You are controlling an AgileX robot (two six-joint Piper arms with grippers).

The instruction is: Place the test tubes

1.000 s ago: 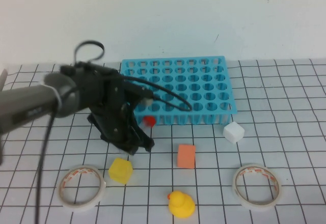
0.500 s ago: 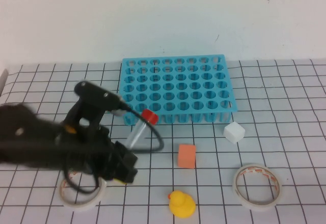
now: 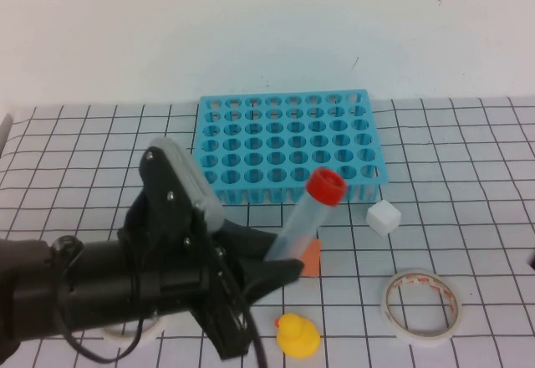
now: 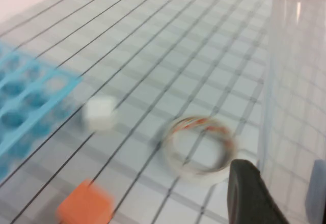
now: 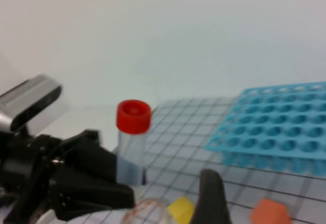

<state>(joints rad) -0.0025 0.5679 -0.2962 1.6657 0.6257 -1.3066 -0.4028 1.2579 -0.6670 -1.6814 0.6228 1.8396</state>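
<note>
Test tube [image 3: 305, 213], red-capped and tilted, clamped at its lower end between the fingers [image 3: 280, 270] of the left gripper [image 3: 269, 255], above the table [image 3: 468, 159] near the blue rack [image 3: 284, 138]. Right gripper [image 5: 213, 203] sits off right, facing the tube.

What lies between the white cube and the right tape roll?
Bare gridded table, as the high view shows. The left gripper holds the test tube in front of the rack; the right gripper is off to the right.
</note>
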